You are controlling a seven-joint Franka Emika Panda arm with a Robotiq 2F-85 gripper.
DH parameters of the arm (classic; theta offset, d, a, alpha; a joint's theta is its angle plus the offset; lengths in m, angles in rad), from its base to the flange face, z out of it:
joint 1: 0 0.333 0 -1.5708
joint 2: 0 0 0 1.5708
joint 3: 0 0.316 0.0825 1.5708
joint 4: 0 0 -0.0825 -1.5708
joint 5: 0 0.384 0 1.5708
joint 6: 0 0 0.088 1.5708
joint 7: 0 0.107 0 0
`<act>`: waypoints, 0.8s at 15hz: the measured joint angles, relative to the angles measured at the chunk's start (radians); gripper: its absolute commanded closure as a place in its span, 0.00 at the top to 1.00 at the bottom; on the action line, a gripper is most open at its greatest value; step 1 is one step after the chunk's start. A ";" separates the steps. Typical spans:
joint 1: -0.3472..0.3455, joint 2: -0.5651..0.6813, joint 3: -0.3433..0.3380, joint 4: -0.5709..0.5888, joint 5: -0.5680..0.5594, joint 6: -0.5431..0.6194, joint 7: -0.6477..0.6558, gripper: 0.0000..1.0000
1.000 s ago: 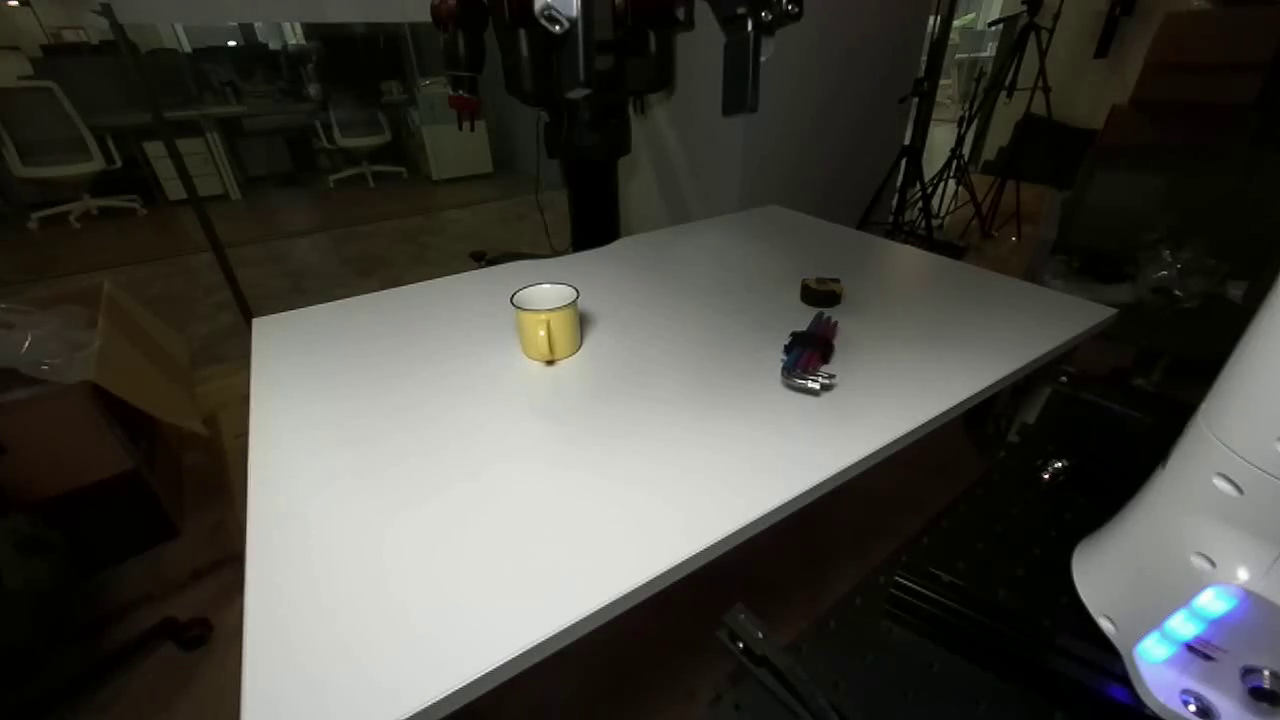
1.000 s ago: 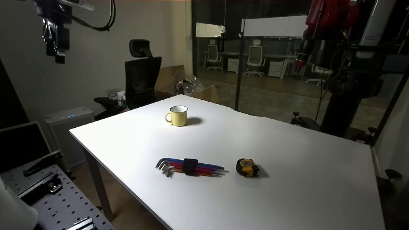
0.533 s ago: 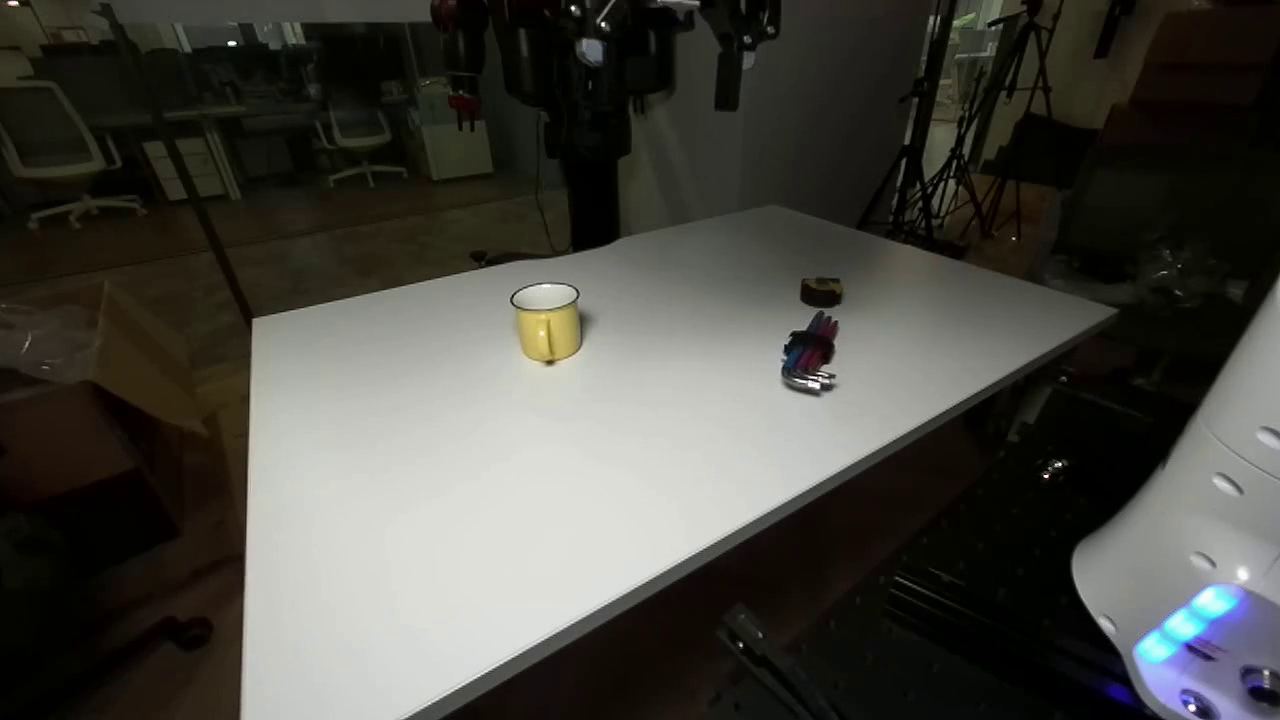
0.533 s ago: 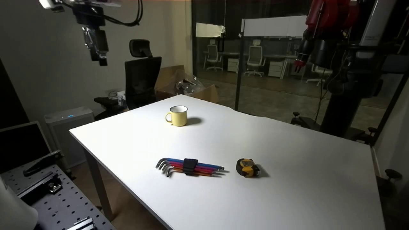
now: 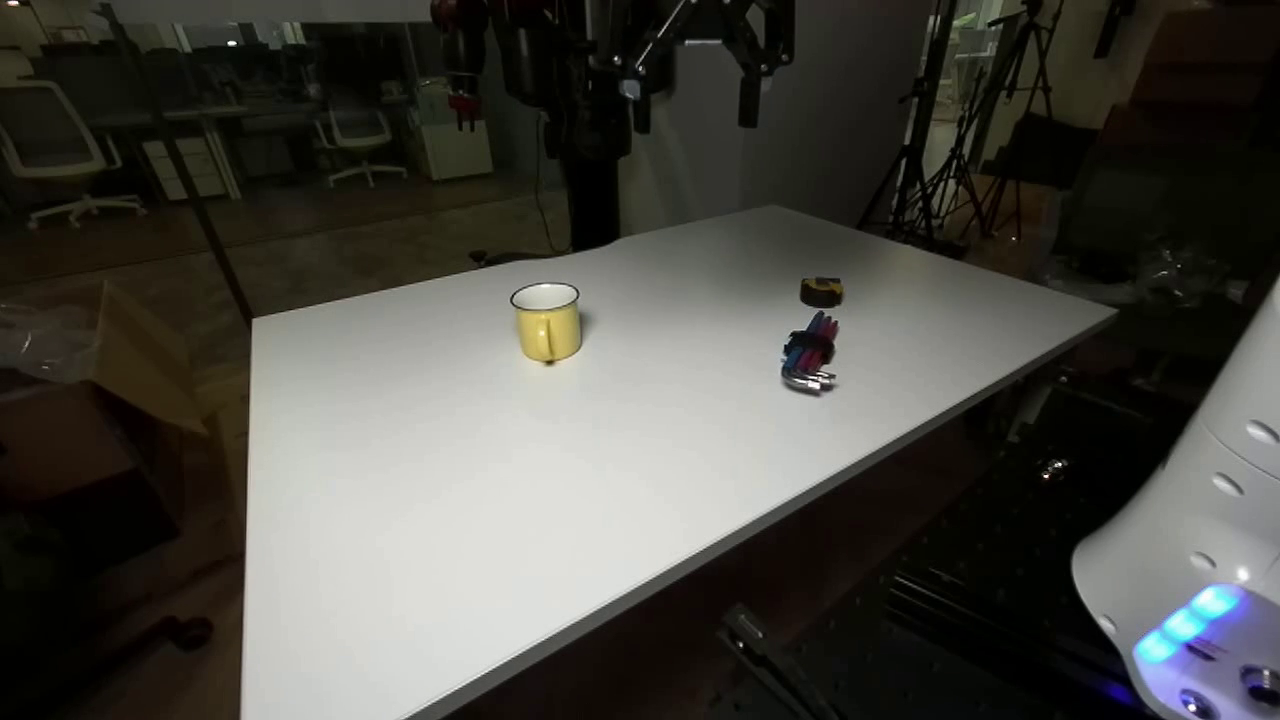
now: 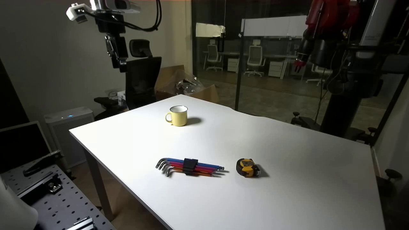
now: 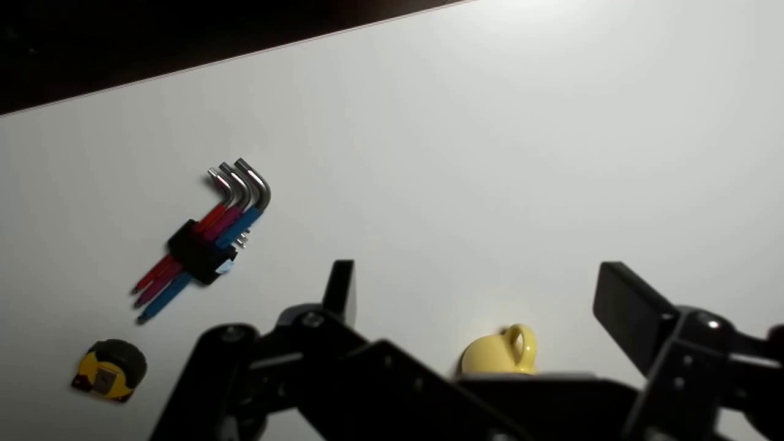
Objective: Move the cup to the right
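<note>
Cup (image 5: 555, 318) upright on table (image 5: 450, 480), nothing touching it. Tool (image 5: 696, 112) well above, jaws wide apart, nothing held. Prob. light, rigid, a bit slick, may chip; best pinch opp. body walls, clear of handle (image 5: 544, 340).

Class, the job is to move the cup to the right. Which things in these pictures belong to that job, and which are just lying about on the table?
Belongs to the job:
yellow cup, standing upright
gripper, jaws apart, holding nothing

Just lying about:
set of coloured L-shaped keys
tape measure, near the keys but not touching them
</note>
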 measured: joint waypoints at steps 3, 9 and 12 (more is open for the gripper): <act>-0.034 0.051 -0.006 0.020 -0.017 0.072 0.093 1.00; -0.127 0.356 -0.099 0.242 -0.091 0.124 0.243 1.00; -0.127 0.486 -0.131 0.343 -0.092 0.109 0.261 1.00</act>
